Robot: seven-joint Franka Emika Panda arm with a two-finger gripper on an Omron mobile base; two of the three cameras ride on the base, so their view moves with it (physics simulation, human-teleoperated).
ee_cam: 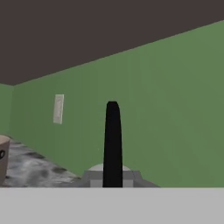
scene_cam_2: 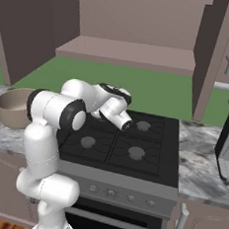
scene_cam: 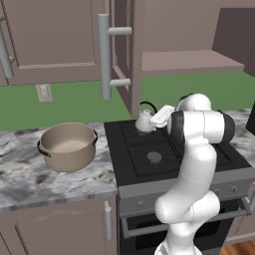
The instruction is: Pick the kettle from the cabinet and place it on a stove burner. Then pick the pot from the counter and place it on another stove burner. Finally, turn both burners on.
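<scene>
- The tan pot (scene_cam: 68, 145) is seen on the marbled desk (scene_cam: 30, 174), left of the black stove (scene_cam: 149, 149).
- The little grey kettle (scene_cam: 145, 121) is held over the back-left burner, near the green wall.
- The tool (scene_cam: 155, 118) is clenched on the kettle's thin black handle (ee_cam: 112, 144).
- The cabinet (scene_cam: 187, 62) above stands open, with a bare shelf.

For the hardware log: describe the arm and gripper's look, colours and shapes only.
The arm is glossy white, built of thick rounded tube segments with bulbous elbows, and dark, near-black bands at the joints. The hand is a white block. The gripper shows as a light grey band along the bottom of the hand view. No cables or markings are visible.
</scene>
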